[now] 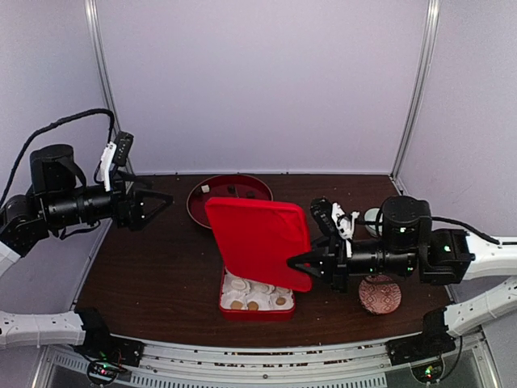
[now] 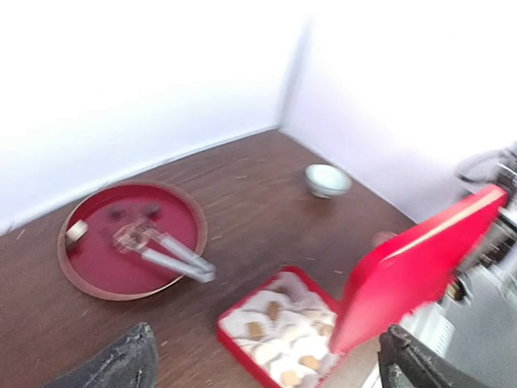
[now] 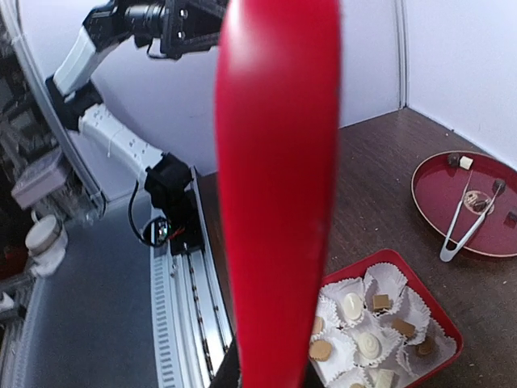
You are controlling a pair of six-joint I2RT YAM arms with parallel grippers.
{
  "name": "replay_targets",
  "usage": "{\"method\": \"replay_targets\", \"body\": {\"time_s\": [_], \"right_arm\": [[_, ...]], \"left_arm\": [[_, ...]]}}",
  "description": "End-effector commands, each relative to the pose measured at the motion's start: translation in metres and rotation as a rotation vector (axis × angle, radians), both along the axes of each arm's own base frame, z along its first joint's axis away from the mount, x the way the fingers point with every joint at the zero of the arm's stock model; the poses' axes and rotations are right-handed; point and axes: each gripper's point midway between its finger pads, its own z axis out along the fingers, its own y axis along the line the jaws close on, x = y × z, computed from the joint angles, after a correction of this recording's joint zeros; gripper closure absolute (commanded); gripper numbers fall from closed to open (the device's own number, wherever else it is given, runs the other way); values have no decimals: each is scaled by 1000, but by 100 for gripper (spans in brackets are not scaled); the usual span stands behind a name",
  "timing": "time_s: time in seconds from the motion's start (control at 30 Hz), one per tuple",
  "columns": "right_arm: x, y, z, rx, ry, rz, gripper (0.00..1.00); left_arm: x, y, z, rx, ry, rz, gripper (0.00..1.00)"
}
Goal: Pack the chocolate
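Several chocolates (image 3: pixel 353 305) in white, tan and brown sit in paper cups inside an open red box (image 1: pixel 234 314). The box (image 2: pixel 235 343) lies near the front middle of the table. More chocolates (image 3: pixel 466 162) lie on a round red tray (image 1: pixel 196 212) at the back, beside metal tongs (image 3: pixel 464 222). My right gripper (image 1: pixel 296 262) is shut on the edge of the red lid (image 1: pixel 257 238), which it holds upright over the box; this lid (image 3: pixel 279 186) fills the middle of the right wrist view. My left gripper (image 1: pixel 155 202) hangs open and empty above the table's left side.
A small pale bowl (image 1: pixel 372 217) stands at the back right, also in the left wrist view (image 2: pixel 327 179). A round patterned object (image 1: pixel 379 295) sits under the right arm. The tongs (image 2: pixel 166 255) stick out over the tray's rim (image 2: pixel 190 212).
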Motion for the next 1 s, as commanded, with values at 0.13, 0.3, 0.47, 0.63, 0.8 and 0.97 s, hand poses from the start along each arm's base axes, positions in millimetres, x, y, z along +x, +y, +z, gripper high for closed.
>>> {"method": "replay_targets", "body": {"time_s": [0.13, 0.3, 0.47, 0.63, 0.8, 0.97], "right_arm": [[59, 2, 32, 459, 437, -184, 99], [82, 9, -4, 554, 674, -253, 99], [86, 31, -34, 566, 863, -220, 99], [83, 60, -62, 533, 1008, -146, 97], [79, 78, -82, 467, 1095, -109, 96], [78, 74, -95, 407, 1119, -137, 96]], "left_arm": [[65, 45, -72, -24, 248, 363, 3], [61, 36, -98, -54, 294, 325, 6], [53, 28, -144, -36, 379, 278, 12], [44, 17, -179, -35, 445, 213, 18], [38, 13, -208, 2, 496, 186, 22], [35, 9, -234, 29, 543, 175, 25]]}}
